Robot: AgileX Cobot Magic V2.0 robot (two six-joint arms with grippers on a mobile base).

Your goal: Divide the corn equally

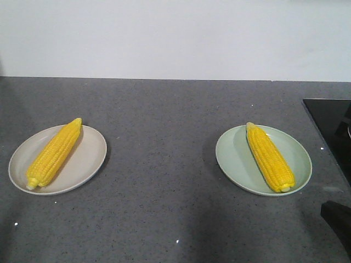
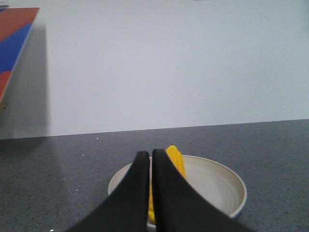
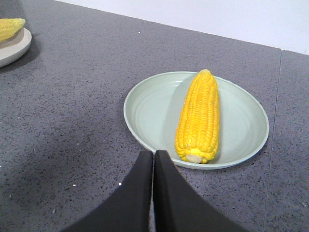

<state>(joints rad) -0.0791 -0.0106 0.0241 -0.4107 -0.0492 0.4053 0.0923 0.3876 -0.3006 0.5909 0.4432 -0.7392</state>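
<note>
Two corn cobs lie on the counter, one per plate. One corn cob (image 1: 55, 153) rests diagonally on the beige plate (image 1: 88, 159) at the left. The other corn cob (image 1: 270, 157) lies on the pale green plate (image 1: 230, 156) at the right. My left gripper (image 2: 149, 155) is shut and empty, hovering just before the beige plate (image 2: 212, 186), and it hides most of that corn (image 2: 175, 157). My right gripper (image 3: 153, 153) is shut and empty, its tips just short of the green plate's (image 3: 149, 111) near rim, right of the corn's (image 3: 199, 116) blunt end.
A black cooktop (image 1: 332, 126) is set into the grey counter at the right edge. A dark part of my right arm (image 1: 337, 222) shows at the lower right. A red and blue board (image 2: 14, 43) hangs at the far left. The white wall runs behind the counter.
</note>
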